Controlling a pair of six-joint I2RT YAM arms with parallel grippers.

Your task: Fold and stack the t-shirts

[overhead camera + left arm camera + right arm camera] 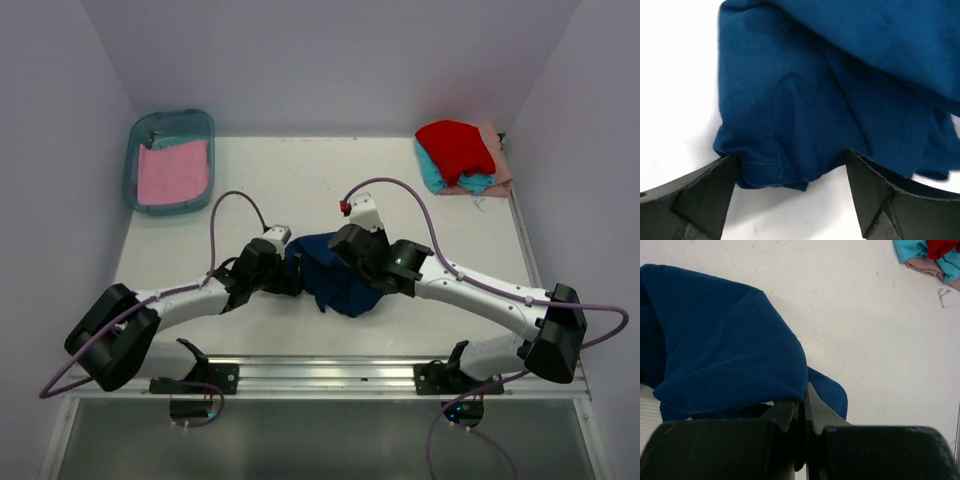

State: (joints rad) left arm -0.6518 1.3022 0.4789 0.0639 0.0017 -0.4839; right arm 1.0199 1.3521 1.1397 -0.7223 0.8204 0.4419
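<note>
The navy blue t-shirt (335, 280) lies crumpled on the table between my two grippers; its print is hidden. My left gripper (290, 277) is open at the shirt's left edge. In the left wrist view (790, 167) its fingers (705, 195) stand either side of a hemmed corner (770, 170) of the shirt. My right gripper (348, 252) is shut on a fold of the navy shirt (730, 350), with the cloth pinched between the tips (804, 396). A pink shirt (172, 172) lies in the bin. Red (455, 145), teal (432, 172) and peach (498, 160) shirts are piled at the back right.
The teal plastic bin (135, 145) stands at the back left corner. The shirt pile also shows at the top right of the right wrist view (927, 255). White walls close the table at the back and both sides. A metal rail (320, 372) runs along the near edge.
</note>
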